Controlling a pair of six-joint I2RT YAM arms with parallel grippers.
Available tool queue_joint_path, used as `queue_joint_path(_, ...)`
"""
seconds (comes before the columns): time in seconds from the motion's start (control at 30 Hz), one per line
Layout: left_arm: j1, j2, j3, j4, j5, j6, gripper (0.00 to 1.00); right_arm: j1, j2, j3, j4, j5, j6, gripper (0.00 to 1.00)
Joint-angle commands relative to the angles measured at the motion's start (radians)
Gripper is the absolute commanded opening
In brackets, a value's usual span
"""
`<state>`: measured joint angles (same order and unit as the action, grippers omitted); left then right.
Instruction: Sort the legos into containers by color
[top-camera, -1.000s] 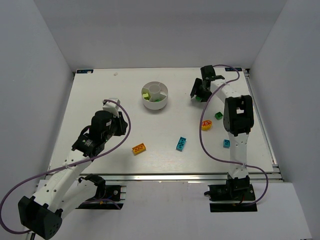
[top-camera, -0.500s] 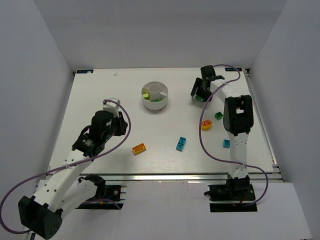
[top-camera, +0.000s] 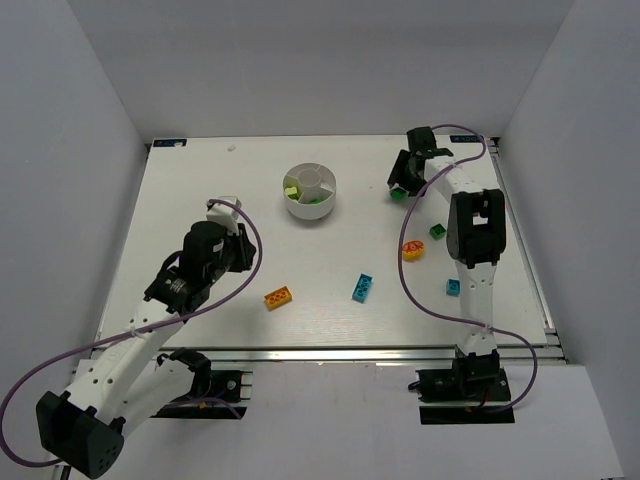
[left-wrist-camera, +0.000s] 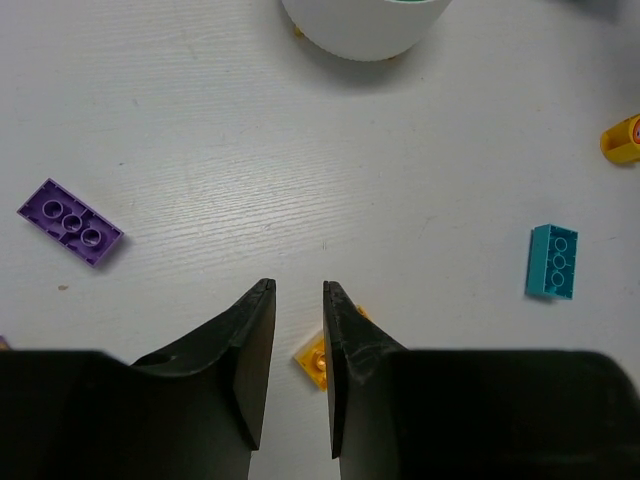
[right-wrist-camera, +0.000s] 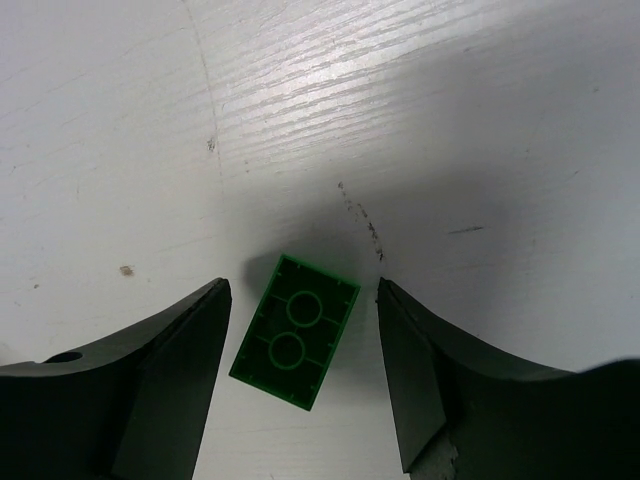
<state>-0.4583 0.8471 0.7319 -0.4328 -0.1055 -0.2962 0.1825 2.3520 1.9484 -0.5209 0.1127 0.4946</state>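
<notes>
My right gripper (top-camera: 404, 183) is open at the far right of the table. In the right wrist view its jaws (right-wrist-camera: 302, 290) straddle a dark green lego (right-wrist-camera: 295, 345) that lies studs-down on the table, with gaps on both sides. My left gripper (top-camera: 238, 252) hovers at mid-left, its jaws (left-wrist-camera: 298, 287) nearly shut with a narrow gap and nothing in them. An orange-yellow lego (left-wrist-camera: 315, 357) lies partly behind its right finger. The white divided bowl (top-camera: 311, 192) holds lime pieces (top-camera: 292, 188).
On the table lie an orange lego (top-camera: 278, 297), a cyan lego (top-camera: 362, 287), a small cyan one (top-camera: 454, 287), a round yellow-red piece (top-camera: 412, 250) and a dark green lego (top-camera: 438, 231). A purple lego (left-wrist-camera: 70, 222) lies left of my left gripper.
My right gripper has shifted slightly right and farther back over the green lego. The left arm has not moved.
</notes>
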Motion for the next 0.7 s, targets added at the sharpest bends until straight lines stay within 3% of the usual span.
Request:
queue_joint_path(0.0, -0.006, -0.002, -0.006, 0.017, -0.011, 0.002, 0.36, -0.009, 0.029, 0.026, 0.007, -0.010, 0.012, 0.66)
queue_joint_path(0.4, -0.006, -0.008, -0.005, 0.019, -0.008, 0.003, 0.37, -0.020, -0.026, -0.051, 0.019, -0.091, 0.019, 0.53)
queue_joint_path(0.67, -0.006, -0.016, -0.008, 0.026, 0.010, 0.006, 0.37, -0.017, -0.051, -0.063, 0.051, -0.159, -0.005, 0.28)
